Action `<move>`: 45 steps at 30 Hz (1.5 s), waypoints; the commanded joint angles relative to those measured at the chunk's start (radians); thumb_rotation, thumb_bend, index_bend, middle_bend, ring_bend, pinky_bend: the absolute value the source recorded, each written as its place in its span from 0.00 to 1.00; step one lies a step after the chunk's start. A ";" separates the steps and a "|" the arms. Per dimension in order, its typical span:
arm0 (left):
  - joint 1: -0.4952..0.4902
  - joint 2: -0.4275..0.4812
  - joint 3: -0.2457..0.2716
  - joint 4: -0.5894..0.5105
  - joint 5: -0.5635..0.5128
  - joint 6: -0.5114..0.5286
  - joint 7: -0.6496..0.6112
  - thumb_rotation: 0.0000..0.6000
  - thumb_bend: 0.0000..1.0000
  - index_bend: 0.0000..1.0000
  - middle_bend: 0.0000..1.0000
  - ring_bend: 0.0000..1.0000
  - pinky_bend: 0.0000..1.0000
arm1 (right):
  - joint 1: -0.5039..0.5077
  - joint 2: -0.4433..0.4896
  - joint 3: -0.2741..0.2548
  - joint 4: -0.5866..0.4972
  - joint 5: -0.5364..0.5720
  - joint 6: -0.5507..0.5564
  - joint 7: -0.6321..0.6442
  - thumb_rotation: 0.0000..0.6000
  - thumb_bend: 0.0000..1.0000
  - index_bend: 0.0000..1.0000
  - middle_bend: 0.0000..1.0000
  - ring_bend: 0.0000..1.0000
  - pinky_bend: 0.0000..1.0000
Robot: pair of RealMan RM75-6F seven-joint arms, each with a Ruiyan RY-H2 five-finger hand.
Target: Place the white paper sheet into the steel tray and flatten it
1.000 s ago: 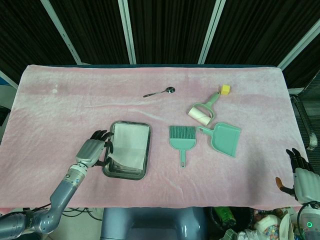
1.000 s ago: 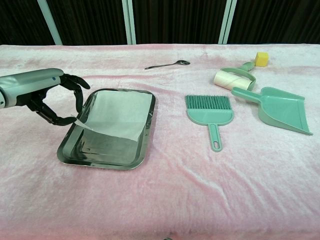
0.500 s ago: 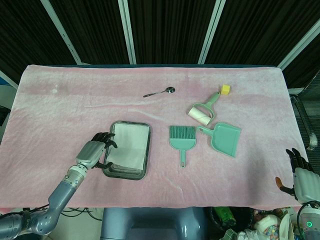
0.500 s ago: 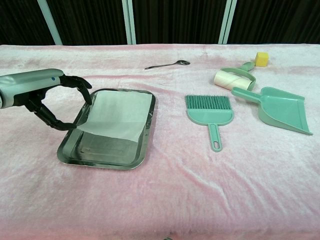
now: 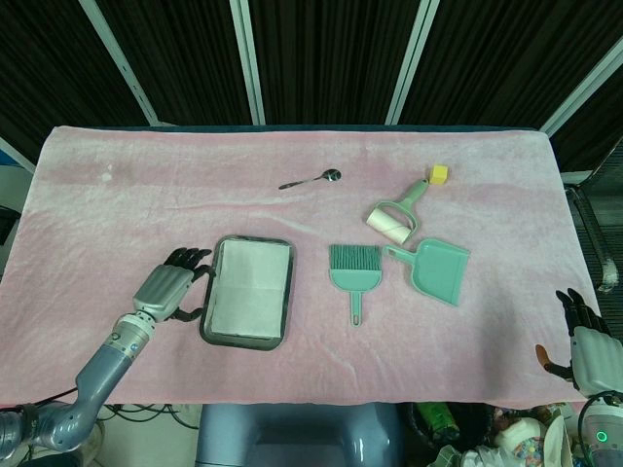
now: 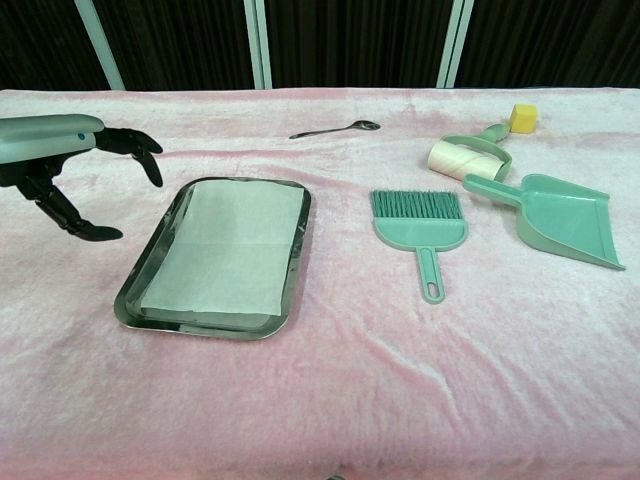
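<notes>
The steel tray (image 5: 284,292) (image 6: 298,248) lies left of centre on the pink cloth. The white paper sheet (image 5: 250,285) (image 6: 226,250) lies flat inside it and covers most of its floor. My left hand (image 5: 166,291) (image 6: 62,165) hovers just left of the tray, fingers spread, holding nothing and clear of the paper. My right hand (image 5: 585,345) hovers at the table's front right corner, fingers apart and holding nothing; the chest view does not show it.
To the right of the tray lie a green brush (image 5: 354,271) (image 6: 421,224), a green dustpan (image 5: 436,269) (image 6: 558,217) and a lint roller (image 5: 394,218) (image 6: 463,156). A yellow cube (image 5: 439,174) (image 6: 523,117) and a spoon (image 5: 311,179) (image 6: 337,128) lie further back.
My left hand let go of the paper's left edge and drew away to the left. The sheet dropped from its lifted corner and now lies flat in the tray.
</notes>
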 commanded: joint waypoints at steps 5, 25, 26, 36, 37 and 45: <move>-0.040 -0.088 -0.015 0.194 0.233 -0.049 -0.287 1.00 0.29 0.23 0.05 0.00 0.00 | -0.001 0.000 0.000 -0.001 0.003 0.002 -0.001 1.00 0.26 0.06 0.02 0.10 0.15; -0.145 -0.279 -0.064 0.391 0.122 -0.122 -0.146 1.00 0.32 0.20 0.11 0.08 0.22 | -0.001 0.006 0.002 -0.004 0.012 -0.005 0.007 1.00 0.26 0.06 0.02 0.10 0.15; -0.146 -0.282 -0.064 0.393 0.117 -0.125 -0.145 1.00 0.32 0.20 0.12 0.08 0.22 | 0.000 0.006 0.002 -0.004 0.012 -0.005 0.008 1.00 0.26 0.06 0.02 0.10 0.15; -0.147 -0.319 -0.067 0.430 0.129 -0.124 -0.220 1.00 0.32 0.20 0.16 0.16 0.27 | 0.001 0.007 0.003 -0.006 0.017 -0.009 0.008 1.00 0.26 0.06 0.02 0.10 0.15; -0.149 -0.325 -0.065 0.438 0.133 -0.127 -0.228 1.00 0.32 0.20 0.16 0.16 0.27 | 0.001 0.008 0.003 -0.006 0.018 -0.009 0.008 1.00 0.26 0.06 0.02 0.10 0.15; -0.156 -0.363 -0.059 0.491 0.145 -0.140 -0.264 1.00 0.32 0.20 0.16 0.16 0.27 | 0.001 0.010 0.003 -0.007 0.019 -0.011 0.012 1.00 0.26 0.06 0.02 0.10 0.15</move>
